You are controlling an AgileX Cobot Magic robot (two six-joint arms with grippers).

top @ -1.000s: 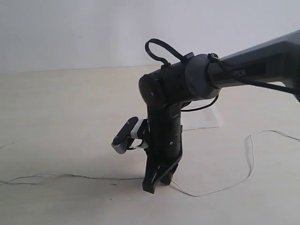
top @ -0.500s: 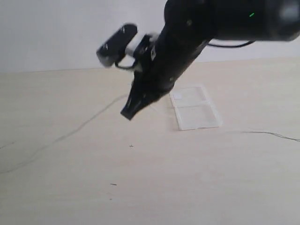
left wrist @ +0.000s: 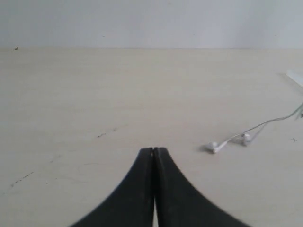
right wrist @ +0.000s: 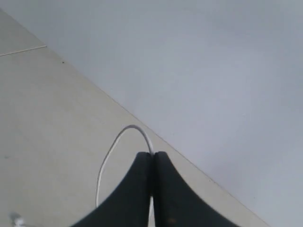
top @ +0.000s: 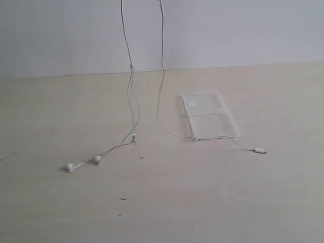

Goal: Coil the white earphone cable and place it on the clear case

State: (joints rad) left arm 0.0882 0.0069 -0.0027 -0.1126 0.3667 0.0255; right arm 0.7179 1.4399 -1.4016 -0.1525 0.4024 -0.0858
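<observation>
The white earphone cable hangs in two strands from above the top edge of the exterior view. One strand runs down past an inline piece to two earbuds lying on the table. The other strand crosses the front edge of the clear case and ends in the plug. Neither gripper shows in the exterior view. My right gripper is shut on the cable, which loops out past its tips. My left gripper is shut with nothing in it, well above the table, with the earbuds off to one side.
The pale wooden table ends at a white wall behind. A small white patch sits in the far half of the case. Small dark specks mark the tabletop.
The right arm has risen out of the exterior view, lifting the cable with it. The earbuds and plug have been dragged toward the middle, and the cable now hangs in two strands.
</observation>
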